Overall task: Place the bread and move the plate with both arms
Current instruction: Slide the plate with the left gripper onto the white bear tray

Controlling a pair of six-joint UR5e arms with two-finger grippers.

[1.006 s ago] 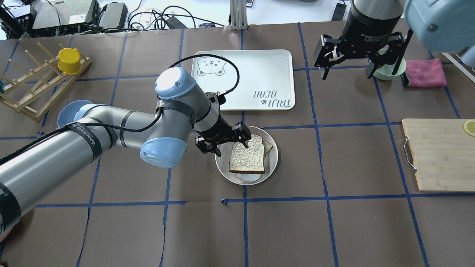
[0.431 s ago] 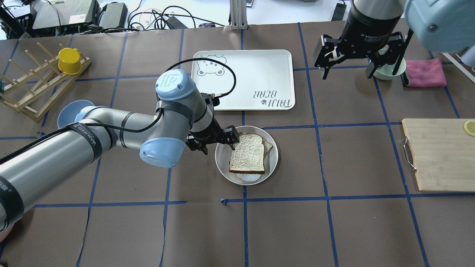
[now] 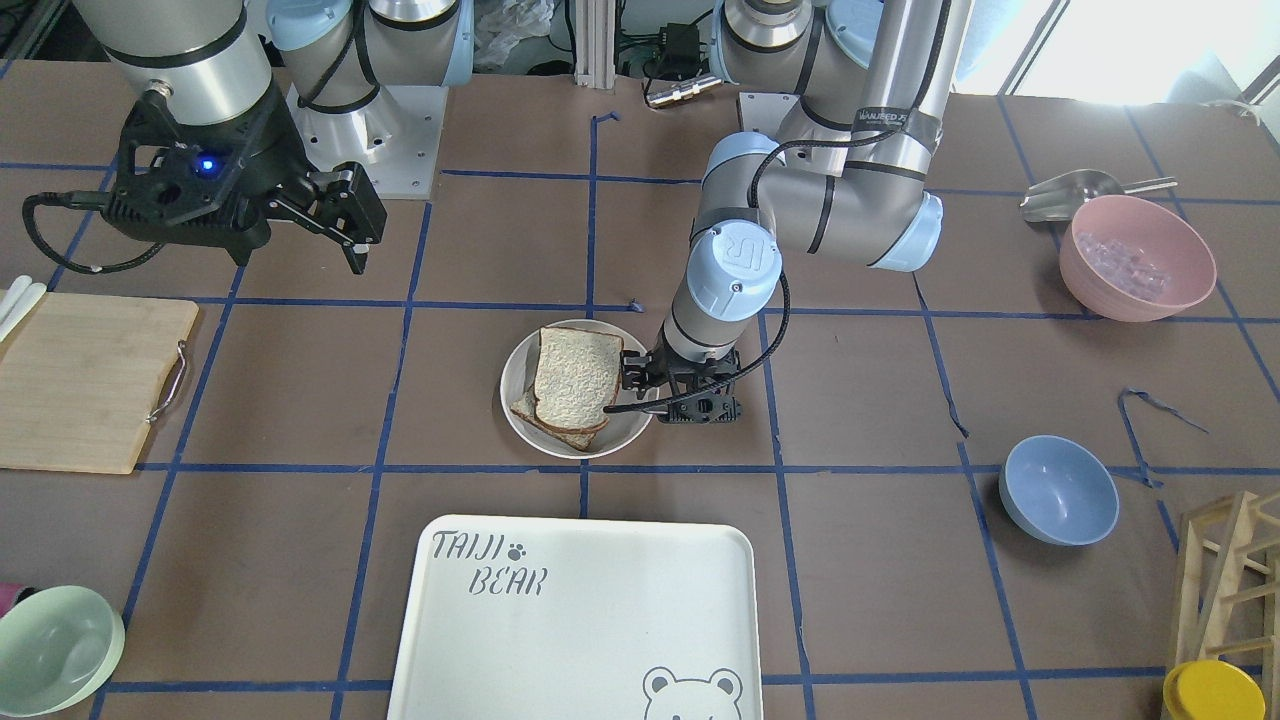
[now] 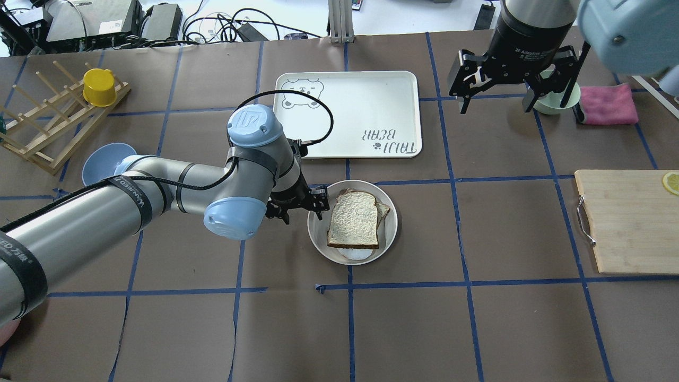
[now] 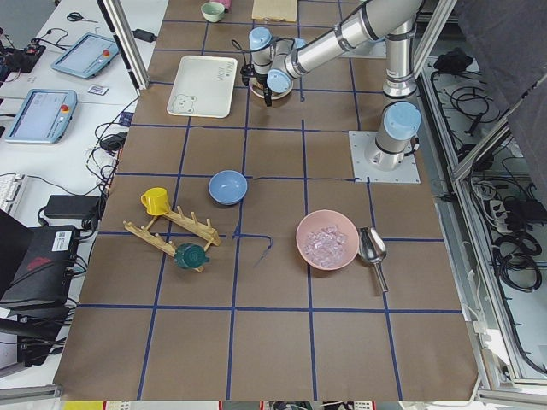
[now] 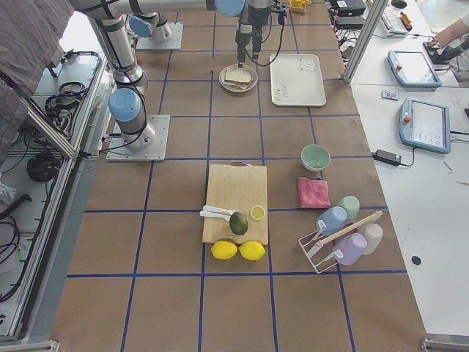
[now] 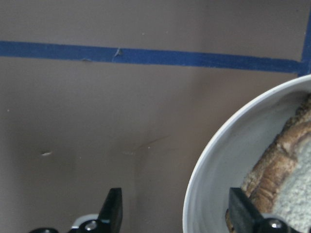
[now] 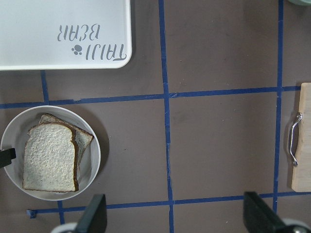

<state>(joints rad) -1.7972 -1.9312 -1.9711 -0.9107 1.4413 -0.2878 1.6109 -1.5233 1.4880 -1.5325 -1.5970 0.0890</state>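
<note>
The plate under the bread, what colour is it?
Plain cream-white, no pattern; the plate shows best in the right wrist-mounted view.

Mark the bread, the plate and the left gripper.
bread (image 4: 354, 218), overhead view, middle of the upper slice's face.
plate (image 4: 319, 233), overhead view, bare inner surface left of the bread.
left gripper (image 4: 303, 216), overhead view, midway between its fingers, by the plate's rim.

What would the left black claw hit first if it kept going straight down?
The left gripper straddles the rim of the round cream-white plate; one finger would probably touch the plate's inside, the other the brown table cover. Height unclear.
</note>
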